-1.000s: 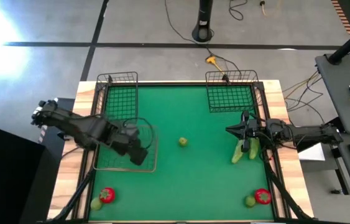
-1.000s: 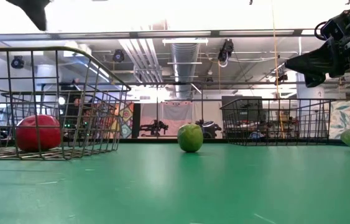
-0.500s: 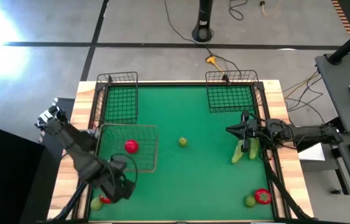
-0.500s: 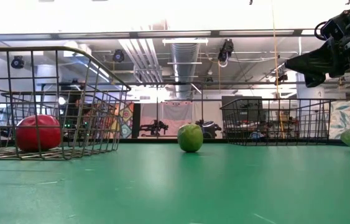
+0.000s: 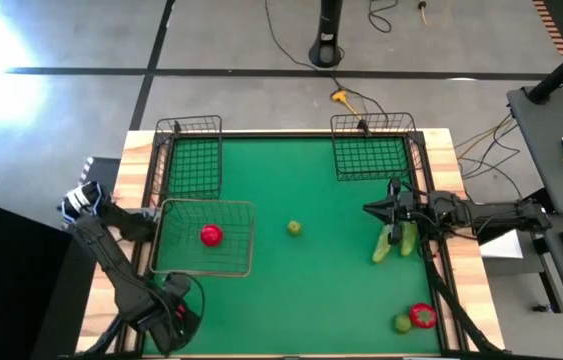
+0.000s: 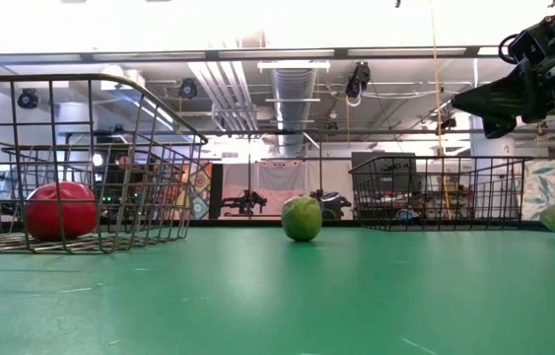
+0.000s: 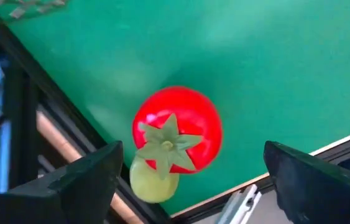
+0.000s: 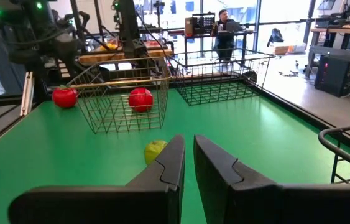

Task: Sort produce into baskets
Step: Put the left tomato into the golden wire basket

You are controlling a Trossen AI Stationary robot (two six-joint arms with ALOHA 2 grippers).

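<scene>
A robotics lab: exposed ceiling ducts (image 6: 292, 94), equipment benches (image 8: 339, 37), trailing floor cables (image 5: 291, 45).

Grey wire basket (image 5: 204, 267) left of centre holds one red apple (image 5: 210, 235); two dark baskets (image 5: 189, 158) (image 5: 372, 152) up top; yellow-green ball (image 5: 294, 228) centre; cucumbers (image 5: 393, 243) right.

I am hanging my left gripper (image 5: 173, 322) at the near left corner, fingers spread wide; my right gripper (image 5: 379, 209) is waiting far right, pinched closed.
</scene>
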